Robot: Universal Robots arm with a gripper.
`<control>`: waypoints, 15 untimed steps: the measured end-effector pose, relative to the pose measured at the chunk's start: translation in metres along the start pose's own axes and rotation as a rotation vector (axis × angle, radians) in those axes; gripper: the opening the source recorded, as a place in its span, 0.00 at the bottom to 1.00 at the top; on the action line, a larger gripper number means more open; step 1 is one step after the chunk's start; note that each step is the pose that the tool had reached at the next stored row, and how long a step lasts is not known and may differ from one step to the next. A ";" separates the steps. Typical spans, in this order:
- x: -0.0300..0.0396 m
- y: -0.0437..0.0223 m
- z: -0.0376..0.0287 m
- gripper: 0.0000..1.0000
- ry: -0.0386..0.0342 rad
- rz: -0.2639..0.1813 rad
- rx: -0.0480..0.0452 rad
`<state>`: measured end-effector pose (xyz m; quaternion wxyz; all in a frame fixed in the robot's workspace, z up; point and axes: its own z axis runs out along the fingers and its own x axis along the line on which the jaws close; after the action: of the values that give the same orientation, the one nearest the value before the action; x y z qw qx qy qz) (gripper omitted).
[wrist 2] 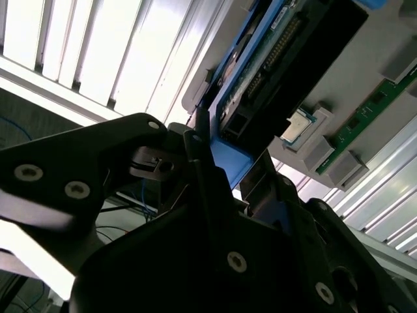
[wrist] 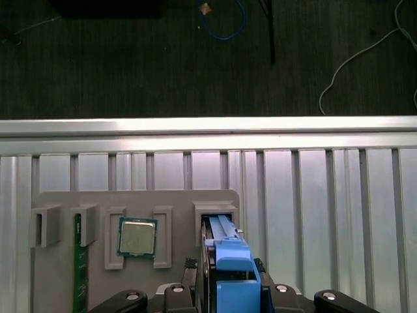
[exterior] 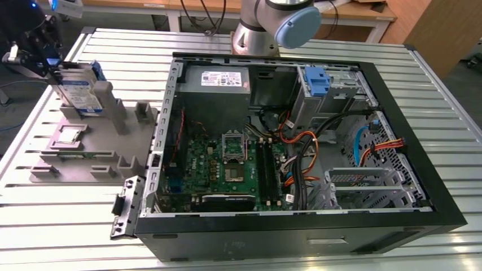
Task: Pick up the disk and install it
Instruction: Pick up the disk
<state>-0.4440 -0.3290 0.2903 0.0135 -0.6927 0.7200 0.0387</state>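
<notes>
The disk (exterior: 79, 90) is a flat silver drive with a white-and-blue label and blue side rails. It stands on edge in a slot of the grey holder (exterior: 90, 155) at the exterior view's left, outside the computer case (exterior: 421, 169). My gripper (exterior: 51, 66) sits at the disk's upper end, away from the case. In the first wrist view the fingers (wrist: 201, 290) press against both sides of the disk's blue rail (wrist: 228, 251), so my gripper (wrist: 232, 293) is shut on it. The second wrist view shows the disk's connector edge (wrist 2: 267, 59) just beyond my gripper (wrist 2: 228, 173).
On the holder beside the disk lie a square silver CPU (wrist: 137, 236) and a green memory stick (wrist: 80, 274). The open case holds a motherboard (exterior: 226, 158), a power supply (exterior: 218, 79), a blue drive bay (exterior: 318, 82) and loose cables (exterior: 301, 152). The arm's base (exterior: 260, 28) stands behind the case.
</notes>
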 end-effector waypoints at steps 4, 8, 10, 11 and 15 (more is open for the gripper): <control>-0.0014 0.0018 0.0003 0.44 -0.0003 -0.001 0.0076; -0.0034 0.0026 0.0006 0.44 -0.0005 -0.001 0.0140; -0.0051 0.0027 0.0008 0.44 -0.0005 -0.001 0.0145; -0.0058 0.0027 0.0010 0.44 -0.0006 -0.001 0.0147; -0.0081 0.0028 0.0016 0.44 -0.0007 -0.001 0.0156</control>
<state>-0.4465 -0.3207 0.2895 0.0192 -0.6930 0.7199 0.0333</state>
